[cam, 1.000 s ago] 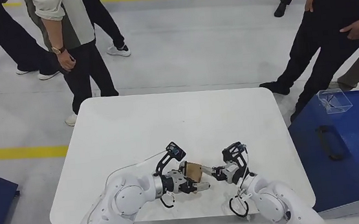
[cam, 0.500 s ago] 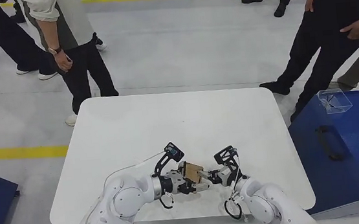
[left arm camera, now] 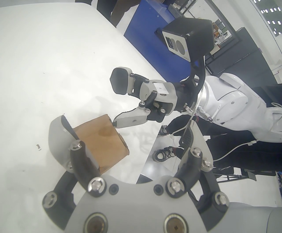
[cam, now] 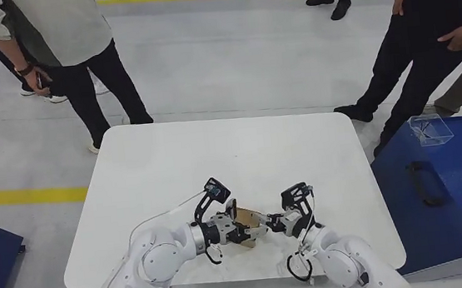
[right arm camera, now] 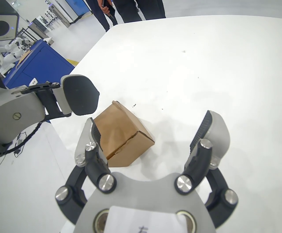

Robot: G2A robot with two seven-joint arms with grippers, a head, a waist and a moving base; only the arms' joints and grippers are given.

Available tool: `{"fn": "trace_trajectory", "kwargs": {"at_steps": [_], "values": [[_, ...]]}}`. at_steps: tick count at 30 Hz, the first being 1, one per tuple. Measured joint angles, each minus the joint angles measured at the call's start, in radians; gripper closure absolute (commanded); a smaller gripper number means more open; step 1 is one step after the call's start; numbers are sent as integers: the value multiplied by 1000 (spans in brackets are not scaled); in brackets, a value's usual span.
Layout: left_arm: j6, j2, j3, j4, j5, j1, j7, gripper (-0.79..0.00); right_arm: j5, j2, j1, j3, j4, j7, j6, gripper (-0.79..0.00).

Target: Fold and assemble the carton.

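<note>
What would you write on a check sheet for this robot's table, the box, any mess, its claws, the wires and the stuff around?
Surface: white table, smooth.
Job's things: brown carton, folded into a box shape, one seam gaping, near the table's near edge.
Clutter: tiny dark scrap beside the carton.
Grippers: left gripper and right gripper both open, one finger of each against the carton.
Cables: thin cable along the left arm; black loop at the right arm.
Surroundings: blue cabinet beside the table; yellow floor line.
</note>
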Motion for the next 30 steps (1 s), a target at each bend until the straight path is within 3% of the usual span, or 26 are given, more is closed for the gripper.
{"fn": "trace_trajectory", "kwargs": {"at_steps": [2,5,9,12,15,20,30], "values": [[-25,7,-18,-1,64,-1,26,-785,-37,4,-1,20,3,-19,14,-785],[-158,22,-52,27,137,-16,6,-785,-162,14,-23,47,-7,-32,-5,-785],[-337,40,-70,78,257,-49,-29,-785,-320,31,-55,68,-22,36,-78,-785],[-438,47,-71,129,289,-72,-24,-785,-363,33,-58,62,-18,62,-101,-785],[-489,50,-58,162,316,-95,-27,-785,-413,28,-40,33,-4,51,-71,-785],[-477,47,-26,164,350,-103,-7,-785,-485,10,18,-39,43,22,-5,-785],[-331,37,32,134,497,-88,78,-785,-517,-48,186,-193,162,-44,119,-785]]}}
